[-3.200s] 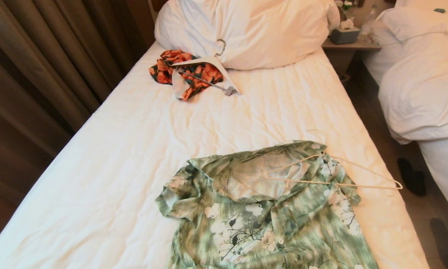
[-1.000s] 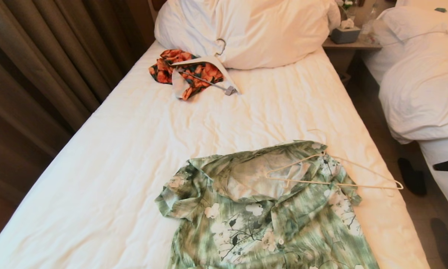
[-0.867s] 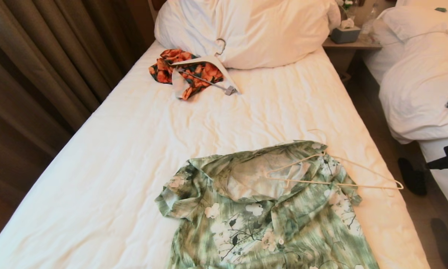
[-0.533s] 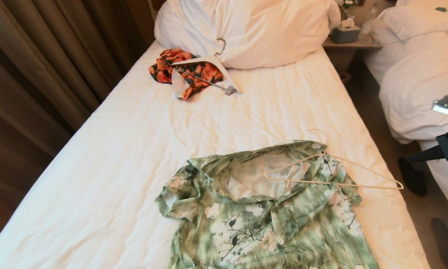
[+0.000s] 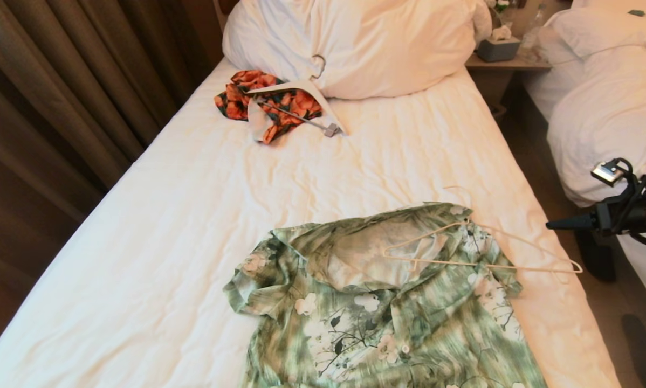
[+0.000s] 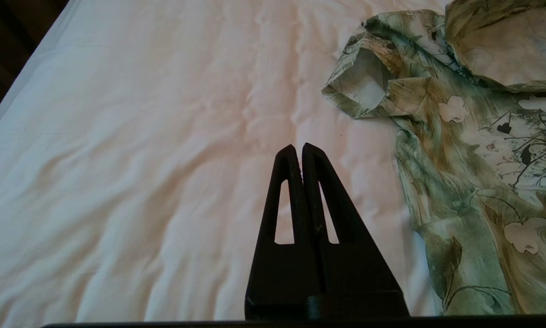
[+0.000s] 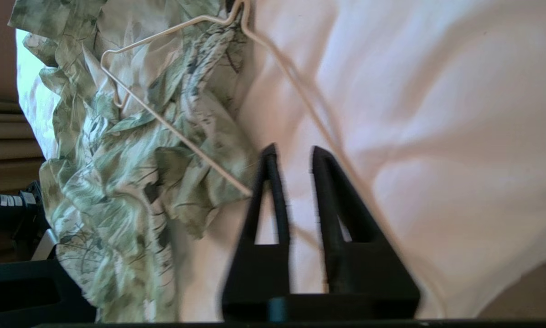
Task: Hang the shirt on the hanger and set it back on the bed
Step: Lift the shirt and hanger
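**Right gripper beside the bed, shirt and hanger lying flat**

While the shirt (image 5: 387, 302) lies spread on the bed (image 5: 204, 215) at its near end, collar toward the pillow (image 5: 355, 43), the hanger (image 5: 479, 250) rests across its right shoulder, one end on the fabric, the other out on the sheet near the bed's right edge; the right gripper (image 5: 557, 224) hangs in the air off that edge, tips toward the hanger, touching nothing; its fingers (image 7: 273, 182) stand a narrow gap apart and hold nothing; the left gripper (image 6: 299, 152) hovers over bare sheet beside the left sleeve, fingers pressed together; an orange garment (image 5: 269, 102) under a white hanger (image 5: 301, 89) lies by the pillow.
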Tool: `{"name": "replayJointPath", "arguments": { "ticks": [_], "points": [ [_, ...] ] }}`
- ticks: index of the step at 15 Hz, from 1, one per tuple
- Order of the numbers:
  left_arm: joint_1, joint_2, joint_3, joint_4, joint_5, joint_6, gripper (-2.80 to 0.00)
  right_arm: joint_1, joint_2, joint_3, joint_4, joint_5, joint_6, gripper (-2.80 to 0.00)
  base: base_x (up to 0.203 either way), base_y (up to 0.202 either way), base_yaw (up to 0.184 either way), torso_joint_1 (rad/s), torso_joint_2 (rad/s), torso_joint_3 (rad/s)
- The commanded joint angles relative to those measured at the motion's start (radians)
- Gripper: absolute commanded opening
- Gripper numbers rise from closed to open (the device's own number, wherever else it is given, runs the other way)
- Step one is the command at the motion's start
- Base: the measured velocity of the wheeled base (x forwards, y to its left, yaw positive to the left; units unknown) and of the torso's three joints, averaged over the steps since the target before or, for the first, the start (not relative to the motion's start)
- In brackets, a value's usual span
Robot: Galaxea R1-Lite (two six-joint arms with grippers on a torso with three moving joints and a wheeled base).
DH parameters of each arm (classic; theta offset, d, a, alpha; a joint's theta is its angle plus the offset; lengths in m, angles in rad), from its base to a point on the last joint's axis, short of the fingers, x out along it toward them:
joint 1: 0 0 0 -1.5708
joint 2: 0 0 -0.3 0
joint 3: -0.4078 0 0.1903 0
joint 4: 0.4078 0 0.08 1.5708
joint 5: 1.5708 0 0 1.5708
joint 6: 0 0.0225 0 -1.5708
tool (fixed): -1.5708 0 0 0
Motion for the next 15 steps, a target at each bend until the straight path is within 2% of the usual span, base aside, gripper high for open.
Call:
{"name": "replayJointPath", "arguments": {
  "ticks": [1,3,7,15],
  "points": [
    [0.0,0.0,0.0,0.0,0.001,0.0,-2.8,0.011,0.082,-0.005,-0.046,0.019,-0.001,0.0,0.0,0.0,0.0,0.0,0.0,0.0],
    [0.0,0.0,0.0,0.0,0.001,0.0,-2.8,0.038,0.138,-0.005,-0.154,0.038,0.003,0.0,0.0,0.0,0.0,0.0,0.0,0.0],
    [0.0,0.0,0.0,0.0,0.001,0.0,-2.8,0.111,0.172,-0.006,-0.24,0.059,0.003,0.0,0.0,0.0,0.0,0.0,0.0,0.0],
    [0.0,0.0,-0.001,0.0,0.001,0.0,-2.8,0.21,0.168,-0.004,-0.224,0.053,0.008,0.0,0.0,0.0,0.0,0.0,0.0,0.0]
  ]
}}
